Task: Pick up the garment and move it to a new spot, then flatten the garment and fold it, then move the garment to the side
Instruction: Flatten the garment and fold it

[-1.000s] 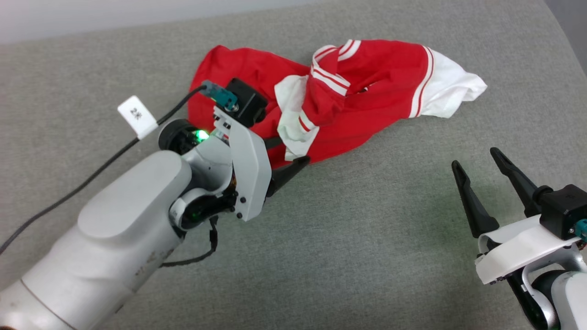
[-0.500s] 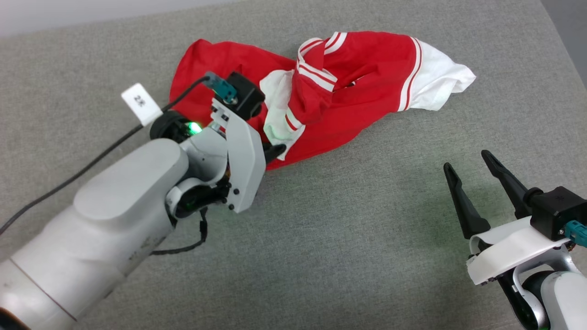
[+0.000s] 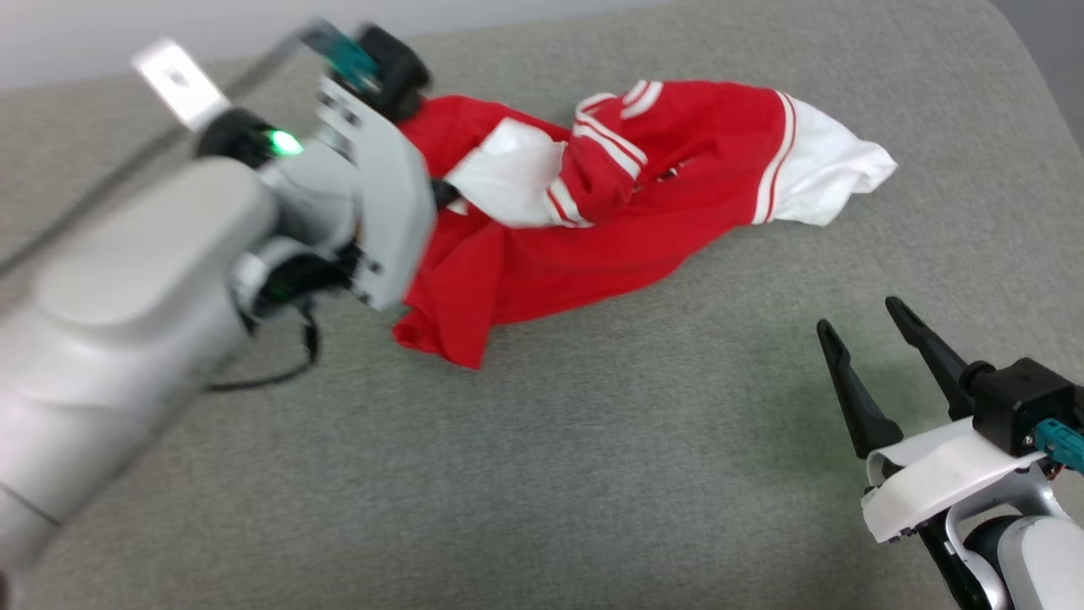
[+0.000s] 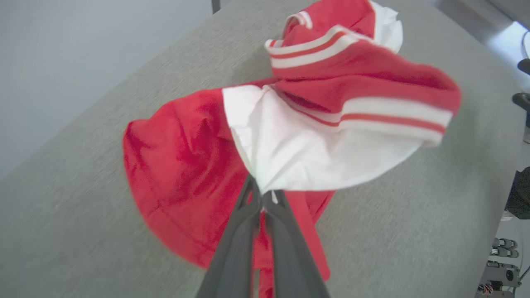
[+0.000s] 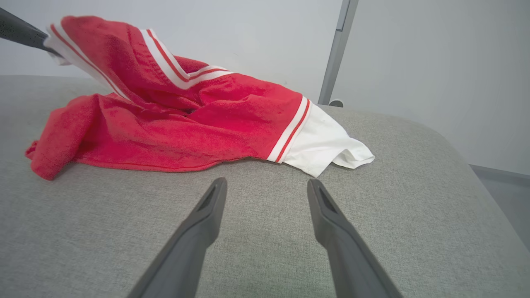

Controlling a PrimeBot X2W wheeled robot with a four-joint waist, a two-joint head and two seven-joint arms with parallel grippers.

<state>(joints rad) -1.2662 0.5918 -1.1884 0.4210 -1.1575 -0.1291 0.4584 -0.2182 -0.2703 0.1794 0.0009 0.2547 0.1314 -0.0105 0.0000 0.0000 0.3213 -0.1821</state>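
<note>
Left gripper (image 3: 440,193), upper left, pinches the garment (image 3: 593,254) by its white sleeve end to lift it — right gripper (image 3: 881,356) (lower right) hovers, 2 fingers spread.

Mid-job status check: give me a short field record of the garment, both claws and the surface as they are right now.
garment: red top with white sleeve ends, crumpled, not flattened or folded
left claw: shut on a white sleeve end, with that part raised
right claw: open, empty, apart from the garment, fingers pointing toward it
support: the rest of the garment lies on the grey padded surface
stage: garment gripped, fold not yet begun
</note>
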